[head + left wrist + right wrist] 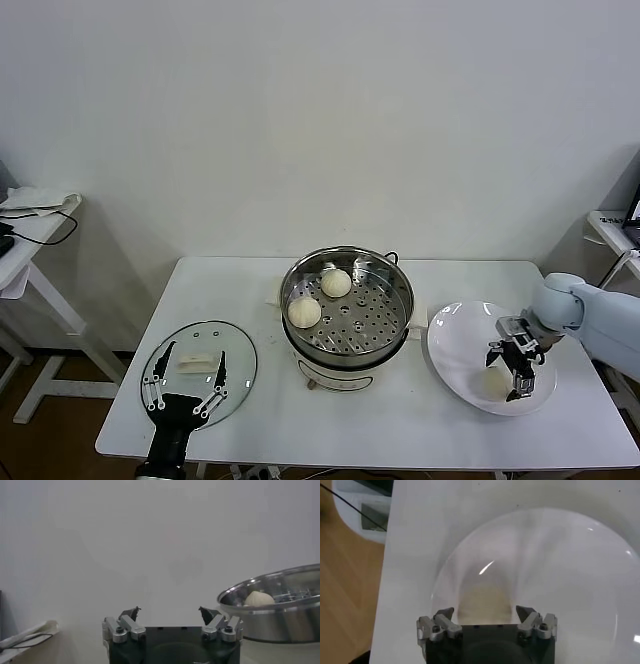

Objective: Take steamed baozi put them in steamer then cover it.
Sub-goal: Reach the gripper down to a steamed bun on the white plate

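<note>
At lower right, the right gripper (505, 372) straddles a baozi (491, 381) on the plate (452, 350), jaws apart; left gripper (186, 385) gapes wide, empty.

Plain pale wall (320, 120) across the whole back, unmarked, evenly lit, no hard shadows. White rectangular table (240, 420) stands close to the wall. Brown floor (40, 400) shows at lower left, wood-toned. Small white side table (30, 250) at far left on angled white legs; dark cable (45, 235) and what may be folded cloth or paper on top. Another white stand (612, 232) at far right edge, mostly cut off.
</note>
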